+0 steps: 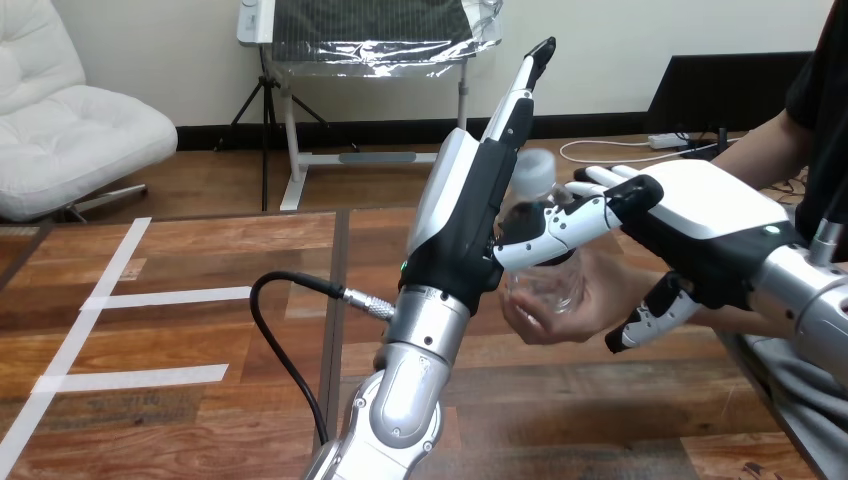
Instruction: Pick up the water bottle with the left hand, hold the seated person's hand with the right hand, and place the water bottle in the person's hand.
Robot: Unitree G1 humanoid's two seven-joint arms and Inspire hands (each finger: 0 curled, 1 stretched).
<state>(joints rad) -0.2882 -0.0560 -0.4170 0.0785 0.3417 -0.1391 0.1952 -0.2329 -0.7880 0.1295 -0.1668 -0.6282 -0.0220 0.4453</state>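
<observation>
**Left hand (468,205) nearest you, one water bottle (545,285) behind it**

Your one bottle stands upright on the person's hand (575,322), which cups it from below. Your left hand does not grip it. Your right hand (712,215) lies over the person's hand, fingers nearly straight.
</observation>
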